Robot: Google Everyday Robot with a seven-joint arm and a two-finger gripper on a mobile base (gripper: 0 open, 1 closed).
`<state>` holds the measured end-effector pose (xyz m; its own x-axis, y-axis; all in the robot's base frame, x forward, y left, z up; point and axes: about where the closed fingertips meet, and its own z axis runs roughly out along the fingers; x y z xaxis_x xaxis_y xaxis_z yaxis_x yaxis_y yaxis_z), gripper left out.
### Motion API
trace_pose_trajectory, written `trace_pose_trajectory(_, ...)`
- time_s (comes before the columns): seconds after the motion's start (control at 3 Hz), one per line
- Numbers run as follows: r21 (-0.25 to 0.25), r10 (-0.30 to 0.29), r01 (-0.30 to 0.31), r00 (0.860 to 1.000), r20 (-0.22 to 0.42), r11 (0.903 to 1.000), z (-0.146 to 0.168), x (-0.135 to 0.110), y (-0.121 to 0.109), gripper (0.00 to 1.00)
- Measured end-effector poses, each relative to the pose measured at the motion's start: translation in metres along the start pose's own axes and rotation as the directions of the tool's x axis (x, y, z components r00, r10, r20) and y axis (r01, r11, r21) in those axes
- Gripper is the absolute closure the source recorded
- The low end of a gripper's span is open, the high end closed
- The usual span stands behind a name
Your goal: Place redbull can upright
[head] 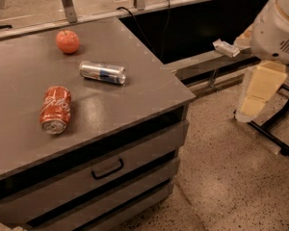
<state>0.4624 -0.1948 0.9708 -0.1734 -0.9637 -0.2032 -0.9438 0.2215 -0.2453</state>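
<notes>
The redbull can [102, 72], slim and silver with blue panels, lies on its side on the grey cabinet top [135, 97], its length running left to right. My gripper [255, 96] hangs off the white arm [279, 28] at the far right. It is over the floor, well to the right of the cabinet and far from the can, and it holds nothing that I can see.
A red Coca-Cola can [55, 109] lies on its side at the front left of the top. A red apple [67, 41] sits behind the redbull can. Drawers [106, 170] face the front. A dark recessed bench [207, 23] and a black stand base [279, 138] are at the right.
</notes>
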Motion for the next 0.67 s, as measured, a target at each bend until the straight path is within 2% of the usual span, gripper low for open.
trace_pose_trajectory(0.33, -0.026, -0.093, 0.094, 0.995, 0.022, 0.9953, 0.028, -0.049, -0.031, 0.00)
trace_pose_trajectory(0.67, -0.046, -0.197, 0.200, 0.978, 0.067, 0.9787, 0.062, -0.119, -0.067, 0.00)
